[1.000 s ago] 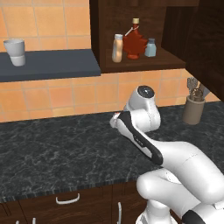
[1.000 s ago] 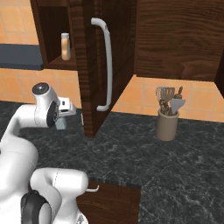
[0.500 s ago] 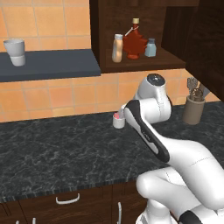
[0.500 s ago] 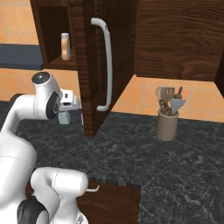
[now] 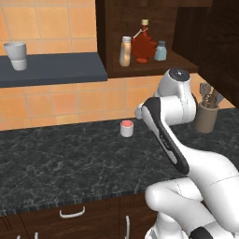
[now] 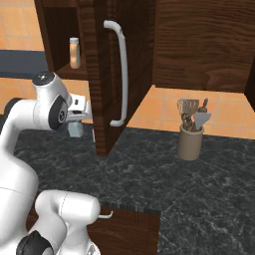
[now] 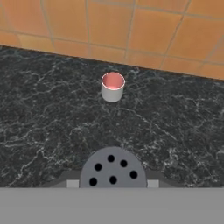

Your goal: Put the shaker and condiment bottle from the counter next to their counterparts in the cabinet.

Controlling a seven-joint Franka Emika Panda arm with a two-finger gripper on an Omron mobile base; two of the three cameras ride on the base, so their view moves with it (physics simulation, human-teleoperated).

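Fingers clamped on the shaker (image 7: 112,168), lifted clear above the counter (image 7: 52,127). Next: raise toward the cabinet (image 5: 112,42) shelf, beside its twin (image 5: 160,51).

You see a short white cup with a red inside (image 5: 126,128) near the worktop's back edge, a tan utensil crock (image 6: 190,142) toward its right end, and two stacked pale cups (image 5: 16,54) at the wall shelf's (image 5: 56,70) left end.
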